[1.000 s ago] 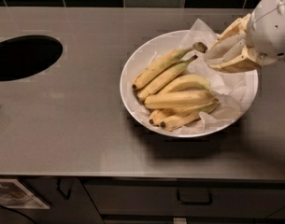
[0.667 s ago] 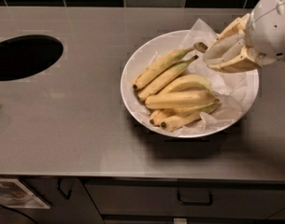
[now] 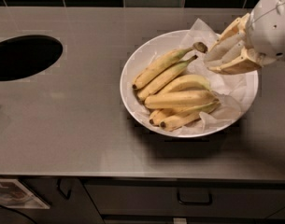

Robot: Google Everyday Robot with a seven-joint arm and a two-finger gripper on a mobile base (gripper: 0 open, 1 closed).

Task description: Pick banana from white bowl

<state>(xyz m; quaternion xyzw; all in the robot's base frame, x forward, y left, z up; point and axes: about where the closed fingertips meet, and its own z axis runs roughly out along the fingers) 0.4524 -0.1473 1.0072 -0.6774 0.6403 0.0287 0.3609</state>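
While the claw [image 3: 212, 59] hangs above the right part of the white bowl [image 3: 128, 69], near the rim, it touches no fruit. Whether it is released or clenched cannot be told from this view; it seems to carry nothing.

The banana [image 3: 179, 98] lies in the middle of the bowl, on top of the heap, with its length running left to right. It is thick and evenly yellow. Another yellow banana [image 3: 186, 82] touches it from behind, and thinner ones [image 3: 179, 118] lie in front and partly under it. The two green-tinged bananas [image 3: 160, 71] lie further back, each with its own dark stem stub [image 3: 200, 46] just beside the claw. Crinkled white paper [image 3: 203, 31] lines the bowl, which stands on the grey surface [image 3: 76, 115], well apart from a dark round hole [image 3: 23, 57].

The step in hand is probably the approach. To do it well, the claw should move left and toward the front until it is over the middle of the banana, then turn so it closes across the thickness, not along the length. It should come down straight, because the neighbours are tight on both sides and a slanted descent could push them or catch the paper. A grasp near the middle would likely keep the fruit level when lifted.
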